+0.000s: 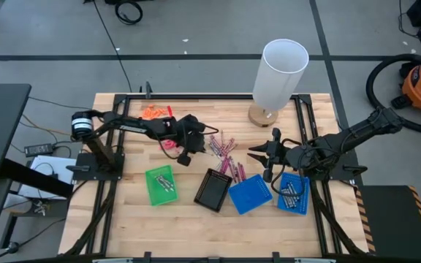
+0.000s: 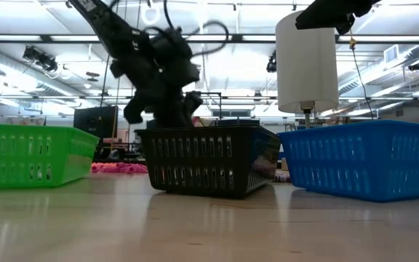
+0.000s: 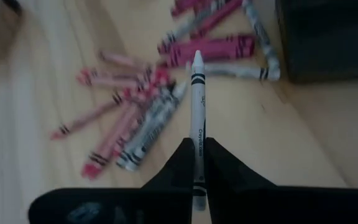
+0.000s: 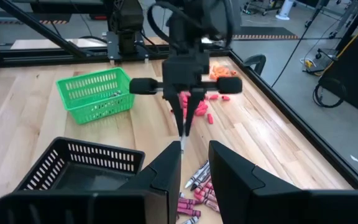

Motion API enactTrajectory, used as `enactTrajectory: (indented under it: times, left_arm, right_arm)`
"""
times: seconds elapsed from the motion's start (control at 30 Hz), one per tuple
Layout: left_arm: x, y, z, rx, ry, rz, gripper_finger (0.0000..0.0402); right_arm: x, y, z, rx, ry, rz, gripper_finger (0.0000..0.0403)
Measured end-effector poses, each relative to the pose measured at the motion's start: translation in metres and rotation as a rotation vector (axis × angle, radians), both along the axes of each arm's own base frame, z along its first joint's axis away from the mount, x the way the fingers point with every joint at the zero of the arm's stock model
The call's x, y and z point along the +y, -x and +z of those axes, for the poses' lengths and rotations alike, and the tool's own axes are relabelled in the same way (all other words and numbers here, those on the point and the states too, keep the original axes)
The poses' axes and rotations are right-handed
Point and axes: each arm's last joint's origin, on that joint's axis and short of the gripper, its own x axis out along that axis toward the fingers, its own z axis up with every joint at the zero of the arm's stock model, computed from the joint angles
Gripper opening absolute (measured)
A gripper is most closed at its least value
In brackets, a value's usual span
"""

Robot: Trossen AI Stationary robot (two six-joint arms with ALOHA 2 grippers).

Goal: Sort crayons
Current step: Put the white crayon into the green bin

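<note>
The left pincer point(image 3: 199, 163) is closed on a white crayon point(image 3: 197, 109) that sticks out past its tips above the crayons point(image 3: 143, 118) on the bench point(image 3: 303, 137), so it should probably lift straight, keeping the grip firm.

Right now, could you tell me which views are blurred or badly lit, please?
Left wrist view: the held white crayon is sharp, the crayon pile behind it soft. Low view: bright ceiling lights leave the left gripper a dark silhouette, and the near wooden table is blurry. High view: evenly lit.
</note>
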Motion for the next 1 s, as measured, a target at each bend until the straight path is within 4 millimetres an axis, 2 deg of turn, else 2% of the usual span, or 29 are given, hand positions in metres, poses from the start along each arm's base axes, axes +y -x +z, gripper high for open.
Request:
enactTrajectory:
  times: [0.3, 0.5, 0.7, 0.87, 1.0]
  left_arm:
    - [-0.030, 0.001, 0.018, -0.025, -0.015, -0.021, 0.0016]
    - [-0.060, 0.020, 0.048, -0.017, -0.013, -0.033, 0.0016]
    - [-0.088, 0.046, 0.075, -0.013, 0.068, -0.025, 0.0016]
    - [-0.108, 0.066, 0.082, 0.070, 0.088, 0.015, 0.0016]
    - [-0.124, 0.080, 0.076, 0.195, 0.094, 0.053, 0.0016]
  right_arm:
    - [0.000, 0.000, 0.000, -0.001, -0.003, -0.001, 0.0092]
    - [0.000, 0.000, 0.000, 0.002, -0.001, -0.001, 0.0092]
    - [0.000, 0.000, -0.001, 0.007, 0.001, -0.001, 0.0092]
    - [0.000, 0.001, -0.001, 0.011, -0.008, -0.006, 0.0092]
    - [0.000, 0.001, -0.002, 0.011, -0.013, -0.010, 0.0092]
